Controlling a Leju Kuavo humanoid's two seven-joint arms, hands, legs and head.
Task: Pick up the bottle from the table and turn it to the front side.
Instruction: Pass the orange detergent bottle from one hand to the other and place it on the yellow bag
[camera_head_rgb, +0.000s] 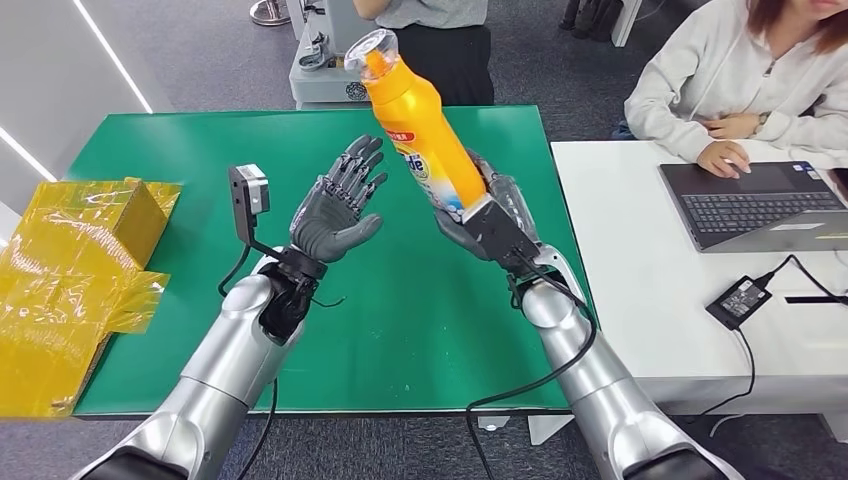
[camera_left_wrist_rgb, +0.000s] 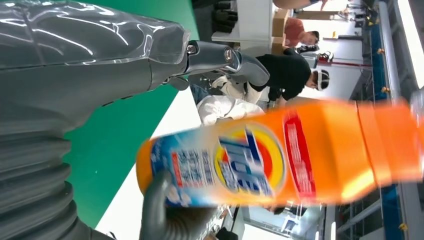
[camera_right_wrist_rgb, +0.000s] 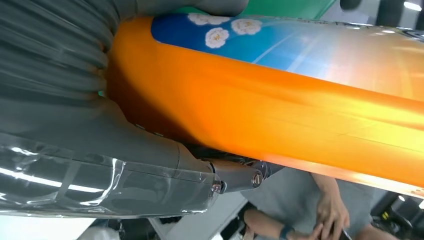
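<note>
Bottle lifted, turning left to finish.

The right hand (camera_head_rgb: 487, 212) grips the bottle (camera_head_rgb: 420, 125) by its base above the green table (camera_head_rgb: 180, 150), cap toward 11 o'clock; the left hand (camera_head_rgb: 335, 205) waits spread at 9 o'clock (label side-on, I judge).

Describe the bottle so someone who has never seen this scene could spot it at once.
Look above the green table, between the two silver arms. The right hand grips the base of an orange bottle, tilted with its clear cap toward the far edge. It is the only thing held; the left hand beside it is open.
</note>
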